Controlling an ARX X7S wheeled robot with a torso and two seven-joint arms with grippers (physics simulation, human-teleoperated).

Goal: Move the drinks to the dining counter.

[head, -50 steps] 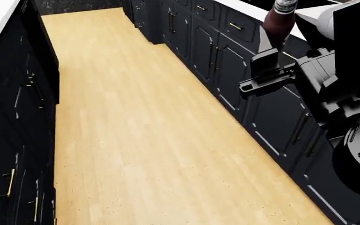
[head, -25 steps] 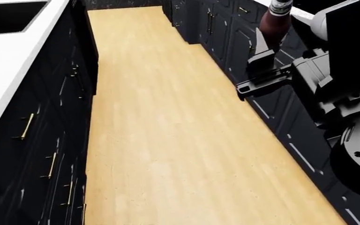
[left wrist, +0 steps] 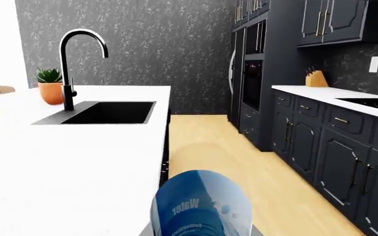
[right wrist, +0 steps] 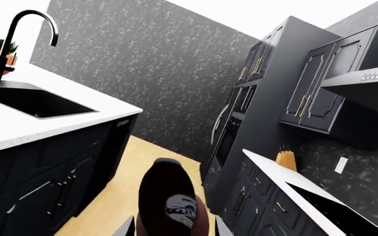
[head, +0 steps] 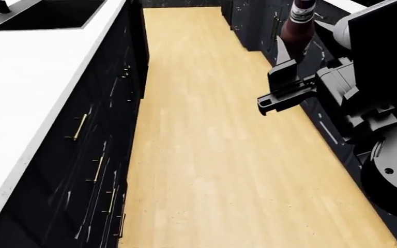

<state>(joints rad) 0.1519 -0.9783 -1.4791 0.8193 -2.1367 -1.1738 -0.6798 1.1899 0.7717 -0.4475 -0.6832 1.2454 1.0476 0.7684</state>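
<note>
Along the left of the kitchen aisle runs the dining bench (head: 26,77), a wide plain white top with a dark sink (head: 47,14) cut into its far end, a black faucet (left wrist: 71,64) beside it, and a potted plant (left wrist: 49,84) behind. Neither drink stands on this bench yet; both are in the robot's hold, so pickup looks done and delivery remains.

The right end effector (head: 291,64) is clenched around the lower body of the dark brown beer bottle (head: 299,26), which stands upright above the wooden floor (head: 212,155), at the right side of the aisle, apart from the bench. Its grey neck label shows in the head view.

In the left wrist view the water bottle (left wrist: 202,204), with its blue label, fills the near foreground, close to the camera, above the near right edge of the white top. The left end effector's fingertips are visible on both sides of the bottle, which suggests it is being carried.

What is left, by my judgement: bring each bottle over the white surface, set it down upright away from the sink, and release.
</note>
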